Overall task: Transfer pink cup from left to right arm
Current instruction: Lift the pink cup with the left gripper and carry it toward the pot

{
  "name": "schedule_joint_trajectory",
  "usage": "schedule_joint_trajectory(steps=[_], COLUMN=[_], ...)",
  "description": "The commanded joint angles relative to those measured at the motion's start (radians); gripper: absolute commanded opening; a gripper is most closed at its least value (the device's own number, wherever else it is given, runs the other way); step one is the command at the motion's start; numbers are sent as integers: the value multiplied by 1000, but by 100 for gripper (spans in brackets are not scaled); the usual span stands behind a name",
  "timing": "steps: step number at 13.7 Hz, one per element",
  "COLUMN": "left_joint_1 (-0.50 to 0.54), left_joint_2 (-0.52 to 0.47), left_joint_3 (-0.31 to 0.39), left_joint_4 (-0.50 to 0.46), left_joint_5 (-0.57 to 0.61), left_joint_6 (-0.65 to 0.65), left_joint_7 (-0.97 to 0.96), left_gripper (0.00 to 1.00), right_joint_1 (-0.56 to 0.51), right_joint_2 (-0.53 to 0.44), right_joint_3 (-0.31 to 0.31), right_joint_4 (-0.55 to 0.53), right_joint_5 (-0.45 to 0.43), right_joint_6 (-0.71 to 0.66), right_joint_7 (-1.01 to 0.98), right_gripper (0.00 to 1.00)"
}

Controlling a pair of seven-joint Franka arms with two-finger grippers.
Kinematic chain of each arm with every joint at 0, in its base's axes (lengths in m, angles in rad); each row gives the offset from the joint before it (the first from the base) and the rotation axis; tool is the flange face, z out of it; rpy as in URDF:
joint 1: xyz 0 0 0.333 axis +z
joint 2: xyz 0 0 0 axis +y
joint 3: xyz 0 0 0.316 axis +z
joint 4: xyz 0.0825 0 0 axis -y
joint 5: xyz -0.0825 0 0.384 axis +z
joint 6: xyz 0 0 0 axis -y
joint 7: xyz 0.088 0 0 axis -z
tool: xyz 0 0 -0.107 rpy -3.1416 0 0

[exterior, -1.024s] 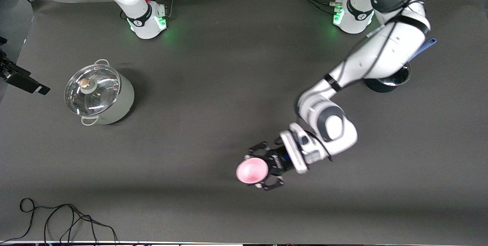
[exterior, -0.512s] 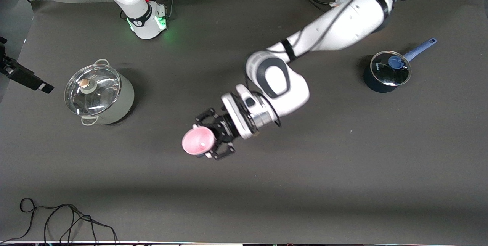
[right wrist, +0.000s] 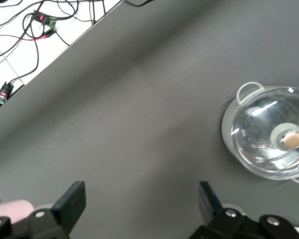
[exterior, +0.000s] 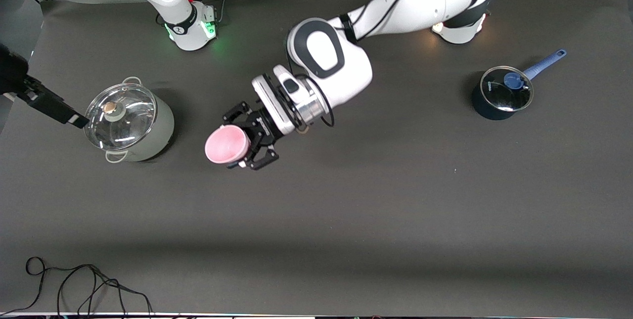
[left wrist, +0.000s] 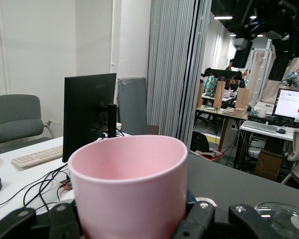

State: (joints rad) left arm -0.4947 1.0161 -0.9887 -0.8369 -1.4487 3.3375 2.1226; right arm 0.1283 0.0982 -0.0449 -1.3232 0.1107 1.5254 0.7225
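Pink cup sits clamped in the left end effector above the table.

Pink cup: small plain pale-pink tumbler, tapered, no handle, smooth matte wall, empty. Upright with open mouth up, per left wrist view. Held off table by lower body, over bare mat near table middle, toward right arm's end. Small pink part shows in right wrist view.
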Motion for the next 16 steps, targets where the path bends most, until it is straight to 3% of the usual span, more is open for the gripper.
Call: schedule_joint_trajectory(steps=[1,4,10,16], left_joint_1=[-38,-67,-68,-68], left_joint_2=[-10,-24,-31,-30], left_joint_3=[27,27,36,36], left_joint_4=[42,42,44,44], left_joint_5=[-4,-4,22,34], left_joint_6=[45,98,100,97], left_joint_7=[-18,-35,-69,-70], left_gripper=[0,0,0,0], right_joint_1=[33,45,177,195], right_joint_2=[61,72,195,233], right_joint_3=[-6,-6,-4,115], right_joint_4=[97,119,301,331], right_joint_5=[0,6,9,10], right_joint_6=[-48,-77,-97,-94], right_joint_7=[46,75,300,357], right_gripper=[100,100,100,100])
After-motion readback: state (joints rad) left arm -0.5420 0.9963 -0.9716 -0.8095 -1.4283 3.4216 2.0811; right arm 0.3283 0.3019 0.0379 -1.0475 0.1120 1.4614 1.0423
